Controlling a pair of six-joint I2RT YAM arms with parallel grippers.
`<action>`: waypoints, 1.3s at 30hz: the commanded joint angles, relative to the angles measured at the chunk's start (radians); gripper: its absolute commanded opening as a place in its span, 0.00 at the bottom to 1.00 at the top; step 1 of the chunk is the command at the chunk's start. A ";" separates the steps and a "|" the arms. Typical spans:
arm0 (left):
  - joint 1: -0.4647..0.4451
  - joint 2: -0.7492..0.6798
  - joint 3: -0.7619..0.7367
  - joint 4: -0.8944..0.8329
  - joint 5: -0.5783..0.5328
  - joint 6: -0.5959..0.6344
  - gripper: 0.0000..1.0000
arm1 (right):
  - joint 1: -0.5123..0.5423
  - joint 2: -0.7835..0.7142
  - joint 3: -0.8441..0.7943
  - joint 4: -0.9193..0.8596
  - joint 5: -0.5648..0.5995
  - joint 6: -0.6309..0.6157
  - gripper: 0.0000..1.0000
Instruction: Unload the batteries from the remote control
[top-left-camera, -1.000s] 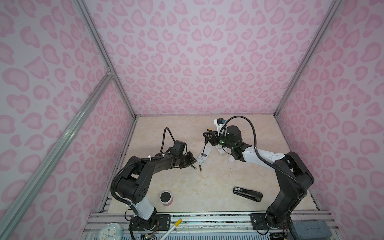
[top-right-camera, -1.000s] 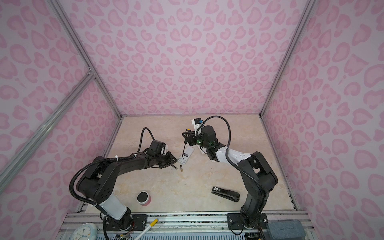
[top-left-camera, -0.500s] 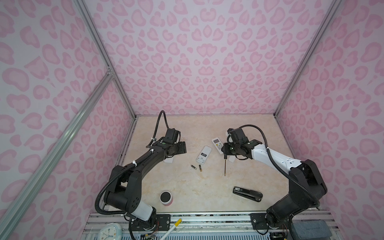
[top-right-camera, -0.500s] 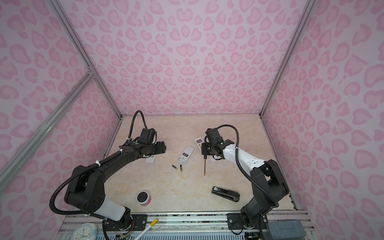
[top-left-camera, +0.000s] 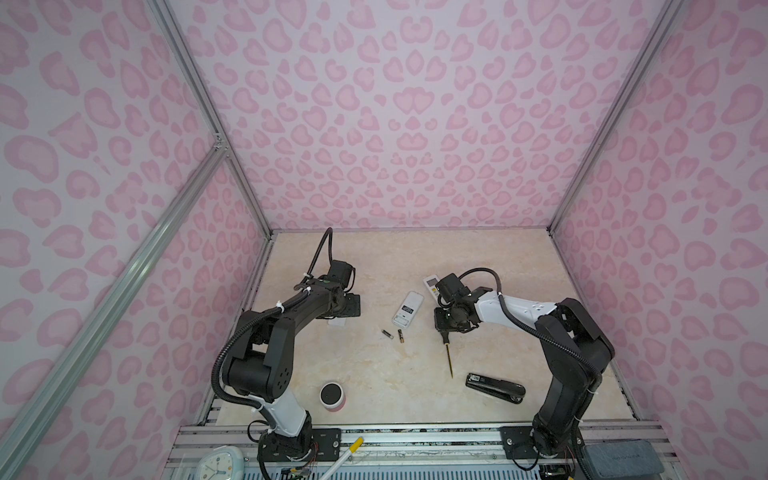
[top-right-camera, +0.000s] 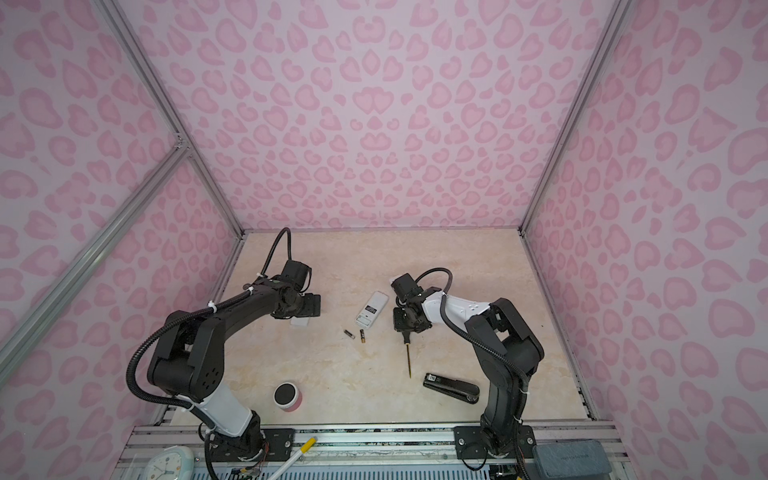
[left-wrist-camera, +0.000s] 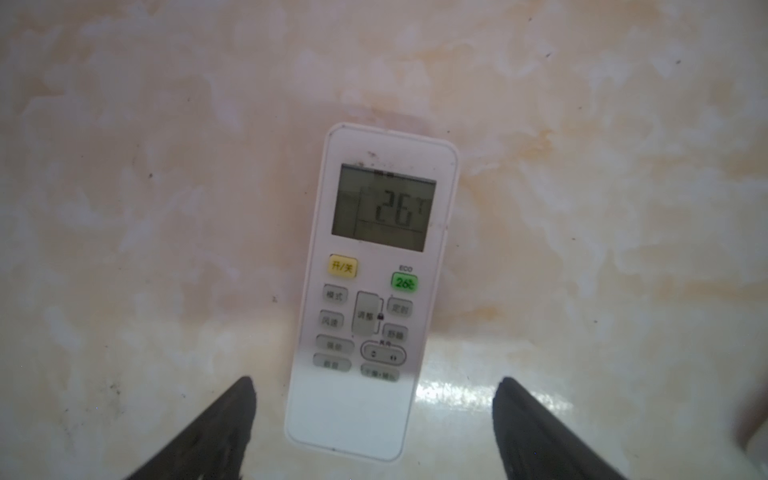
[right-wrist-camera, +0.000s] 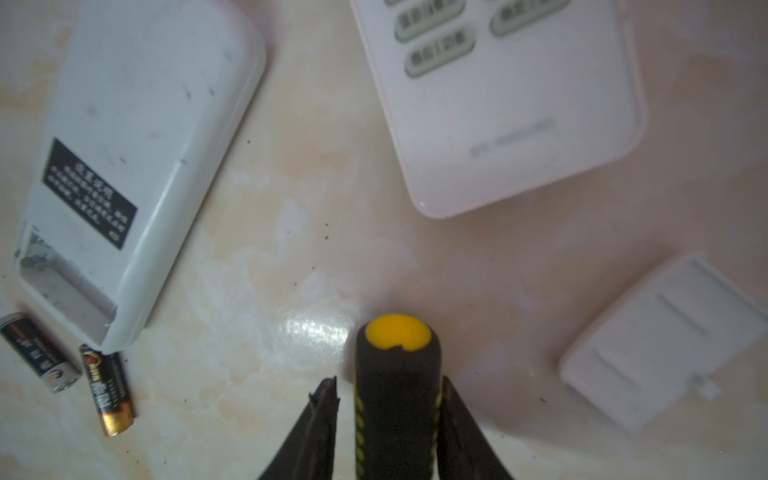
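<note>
In both top views, two batteries (top-left-camera: 401, 336) lay on the worktop (top-left-camera: 374, 257) between the arms, about equally near the left end effector (top-left-camera: 348, 311) and the right end effector (top-left-camera: 448, 328). One ran near-to-far and its neighbour slanted.

In the left wrist view, the left end effector gaped wide over a lit remote (left-wrist-camera: 374, 291).

In the right wrist view, the right end effector's fingers (right-wrist-camera: 324, 415) stood loose astride one screwdriver (right-wrist-camera: 397, 374). The batteries lay just beside the open remote (right-wrist-camera: 137, 137), whose bay looked empty. A third remote (right-wrist-camera: 498, 104) and one cover (right-wrist-camera: 660, 345) lay apart.
</note>
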 joint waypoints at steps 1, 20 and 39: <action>0.026 0.029 -0.002 0.037 0.024 -0.017 0.92 | 0.003 -0.020 -0.010 0.005 0.052 -0.003 0.45; 0.060 0.057 0.002 0.075 0.197 -0.102 0.47 | 0.139 -0.252 -0.110 0.324 -0.002 0.132 0.50; -0.079 -0.313 -0.101 0.160 0.474 -0.375 0.42 | 0.302 -0.033 0.040 0.589 -0.202 0.293 0.53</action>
